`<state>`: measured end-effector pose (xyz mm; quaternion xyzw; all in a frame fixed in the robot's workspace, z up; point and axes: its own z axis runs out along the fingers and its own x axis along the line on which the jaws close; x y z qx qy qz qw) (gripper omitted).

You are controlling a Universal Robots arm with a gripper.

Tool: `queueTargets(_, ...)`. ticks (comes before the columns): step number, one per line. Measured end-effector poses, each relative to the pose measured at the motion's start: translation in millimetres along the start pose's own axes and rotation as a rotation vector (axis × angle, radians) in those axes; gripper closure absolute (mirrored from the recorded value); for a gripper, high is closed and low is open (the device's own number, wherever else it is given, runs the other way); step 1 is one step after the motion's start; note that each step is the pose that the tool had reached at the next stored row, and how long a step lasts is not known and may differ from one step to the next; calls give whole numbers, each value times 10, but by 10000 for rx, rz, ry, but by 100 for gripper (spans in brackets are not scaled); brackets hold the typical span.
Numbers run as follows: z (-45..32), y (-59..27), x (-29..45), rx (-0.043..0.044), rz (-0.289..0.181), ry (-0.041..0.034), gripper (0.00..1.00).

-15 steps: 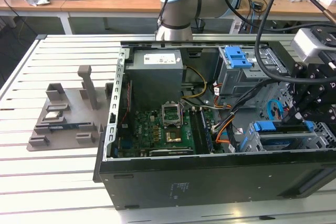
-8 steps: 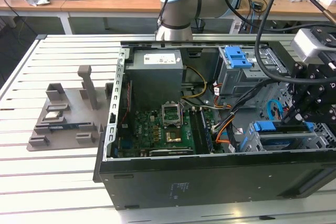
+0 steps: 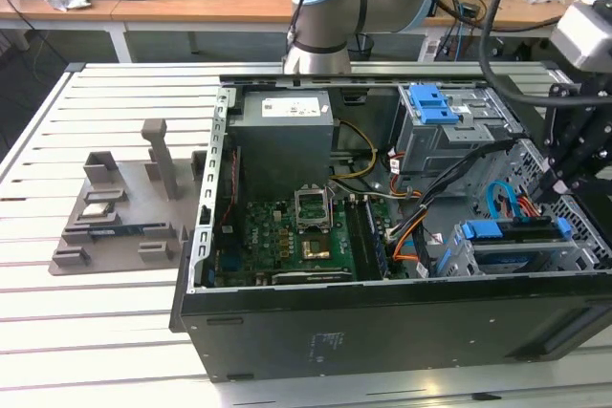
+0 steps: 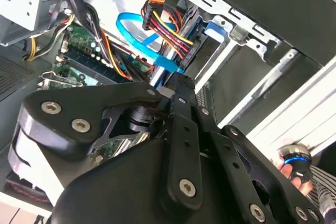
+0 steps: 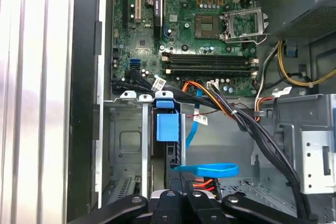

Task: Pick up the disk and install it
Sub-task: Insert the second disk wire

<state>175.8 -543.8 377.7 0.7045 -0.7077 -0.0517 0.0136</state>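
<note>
The disk (image 3: 516, 234), framed by its blue carrier, sits inside the lower drive cage at the exterior view's right, near the front wall of the open computer case (image 3: 382, 332). In the first wrist view its blue carrier end (image 5: 168, 125) stands between the cage's metal rails. My gripper (image 3: 552, 186) hangs just above the disk's cable end. In both wrist views the fingers lie together, shut, with the tips (image 5: 181, 199) above the disk's rear edge beside the blue data cable (image 5: 207, 170). The second wrist view shows the tips (image 4: 179, 85) below the carrier (image 4: 214, 30) in the picture.
A red-yellow-black power plug (image 4: 165, 19) and orange cables (image 5: 210, 95) crowd the disk's rear. The upper drive cage with a blue clip (image 3: 435, 102) and the grey power supply (image 3: 285, 136) stand behind. A grey fixture (image 3: 124, 207) lies on the slatted table left of the case.
</note>
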Motion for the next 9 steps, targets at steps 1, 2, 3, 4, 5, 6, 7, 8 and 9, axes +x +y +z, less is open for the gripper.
queueTargets(1, -51, 5, -3, 1, 0, -1, 90)
queueTargets(2, -95, 9, -5, 1, 0, 0, 90)
queueTargets(3, -129, 12, -7, 0, -1, 0, 90)
queueTargets(4, -132, 12, -7, 0, -1, -4, 90)
queueTargets(5, -134, 12, -8, 0, -2, -3, 90)
queueTargets(6, -135, 12, -7, 0, -1, -1, 90)
queueTargets(7, -136, 12, -7, 0, -1, -1, 90)
queueTargets(8, -136, 12, -7, 0, -1, -1, 90)
queueTargets(9, -137, 13, -8, 0, -1, 0, 90)
